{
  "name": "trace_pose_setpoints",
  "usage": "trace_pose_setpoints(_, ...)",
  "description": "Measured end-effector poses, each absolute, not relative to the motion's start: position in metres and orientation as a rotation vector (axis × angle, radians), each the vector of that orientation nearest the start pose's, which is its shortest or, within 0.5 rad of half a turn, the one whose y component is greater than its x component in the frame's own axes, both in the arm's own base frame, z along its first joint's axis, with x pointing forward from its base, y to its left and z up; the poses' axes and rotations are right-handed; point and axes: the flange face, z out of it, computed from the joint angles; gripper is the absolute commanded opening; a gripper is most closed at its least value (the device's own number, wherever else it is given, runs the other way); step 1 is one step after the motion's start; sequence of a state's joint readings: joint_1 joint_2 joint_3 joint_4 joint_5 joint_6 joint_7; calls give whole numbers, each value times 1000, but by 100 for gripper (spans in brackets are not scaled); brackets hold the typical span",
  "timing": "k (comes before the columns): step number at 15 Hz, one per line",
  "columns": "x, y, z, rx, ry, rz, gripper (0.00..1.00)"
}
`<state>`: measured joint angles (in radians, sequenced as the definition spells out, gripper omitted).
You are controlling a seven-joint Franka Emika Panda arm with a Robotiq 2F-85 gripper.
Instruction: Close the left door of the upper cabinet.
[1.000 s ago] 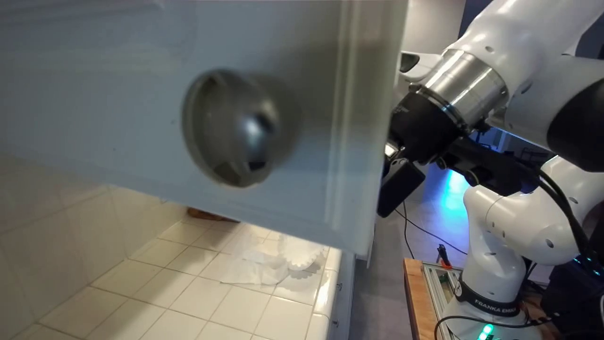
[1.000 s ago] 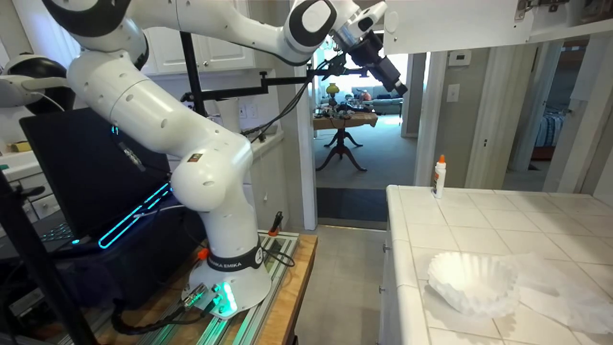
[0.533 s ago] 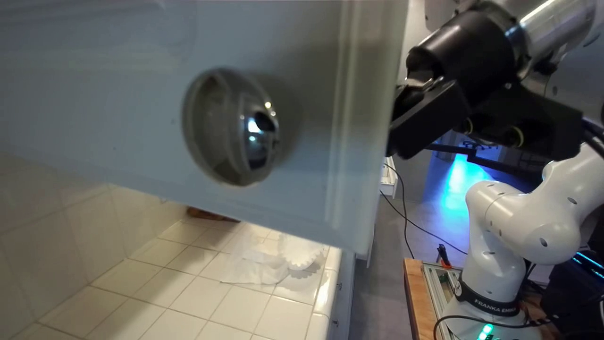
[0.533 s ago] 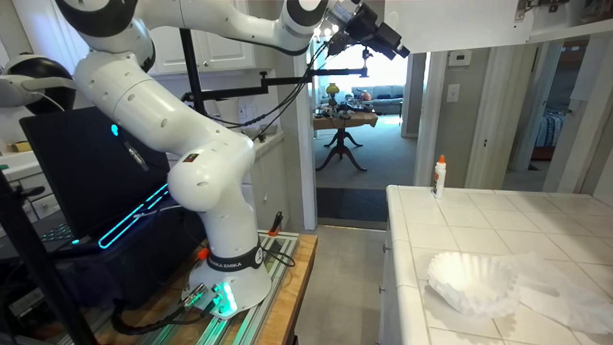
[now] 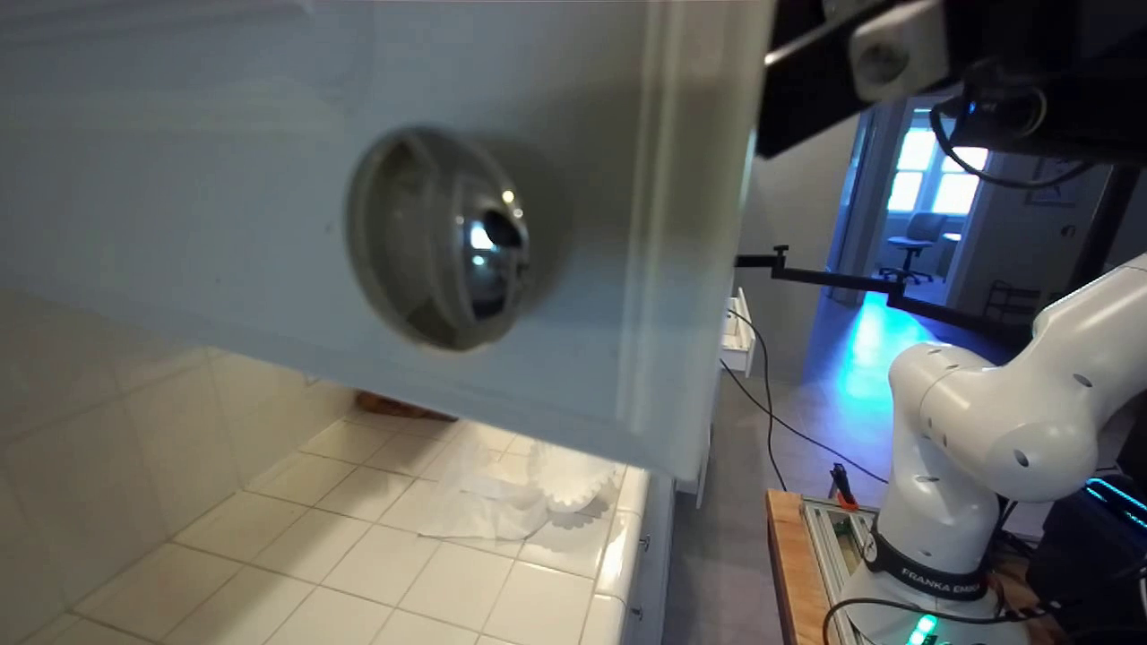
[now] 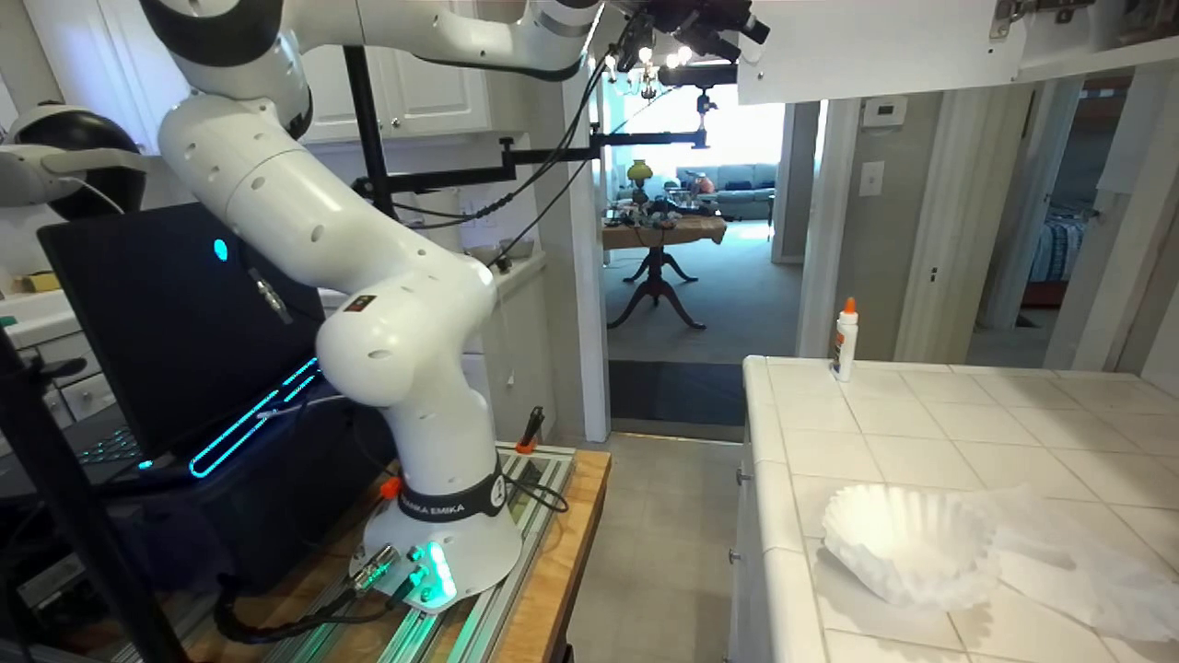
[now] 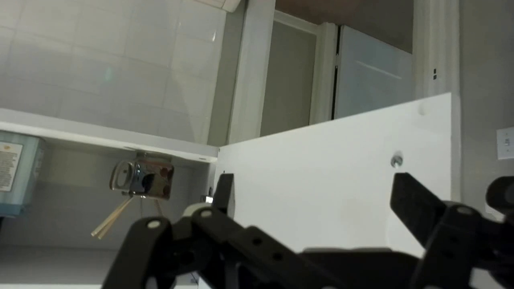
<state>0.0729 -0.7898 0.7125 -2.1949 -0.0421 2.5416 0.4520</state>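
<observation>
The left door [image 5: 224, 206] of the upper cabinet stands open, its outer face and round chrome knob [image 5: 439, 242] filling much of an exterior view. Its white inner face shows in an exterior view [image 6: 875, 46] and in the wrist view [image 7: 313, 160], where a screw head [image 7: 396, 160] sits near the free edge. The upper cabinet's bottom panel [image 7: 108, 134] and interior appear on the wrist view's left side. My gripper [image 7: 314, 176] is spread wide with nothing between its fingers, on the inner side of the door. Whether it touches the door I cannot tell. Door partly hides it in an exterior view.
Inside the cabinet are a mug [image 7: 154, 176] holding sticks and a pale blue container [image 7: 18, 172]. A tiled counter [image 6: 967, 396] below bears a glue bottle [image 6: 844, 341], a white fluted bowl [image 6: 907, 548] and plastic film. A black camera boom [image 6: 442, 177] stands behind my arm.
My gripper has risen and tilted upward, leaving only dark parts at the top of the exterior views. The door has not visibly moved, and the jaws have stayed apart.
</observation>
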Motion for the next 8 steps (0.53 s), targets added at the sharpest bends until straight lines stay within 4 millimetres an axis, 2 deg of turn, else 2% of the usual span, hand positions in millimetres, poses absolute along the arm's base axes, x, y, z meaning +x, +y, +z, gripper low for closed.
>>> trace_pose_setpoints(4, 207, 408, 720, -2516, -773, -1610, 100)
trace_pose_setpoints(8, 217, 418, 726, -2508, -845, -1552, 100)
